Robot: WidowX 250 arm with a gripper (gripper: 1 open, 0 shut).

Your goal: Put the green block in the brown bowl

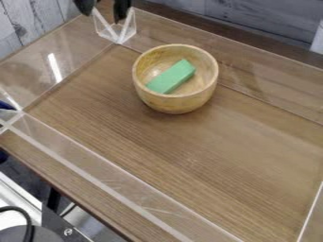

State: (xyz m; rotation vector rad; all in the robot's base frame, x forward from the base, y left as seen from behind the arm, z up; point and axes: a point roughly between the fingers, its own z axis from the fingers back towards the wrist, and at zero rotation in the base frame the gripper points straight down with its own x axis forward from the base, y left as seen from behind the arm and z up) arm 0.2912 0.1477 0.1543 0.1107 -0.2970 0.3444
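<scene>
The green block point(169, 77) lies tilted inside the brown bowl point(205, 90), which stands on the wooden table a little back of centre. My gripper point(105, 8) is at the top left edge of the view, well behind and left of the bowl. Only its two dark fingers show; they stand apart, open, with nothing between them. The rest of the arm is out of view.
A clear plastic stand point(117, 29) sits just below the gripper at the back left. Low clear walls point(76, 156) run around the wooden table point(190, 161). The table's front edge drops off at the lower left.
</scene>
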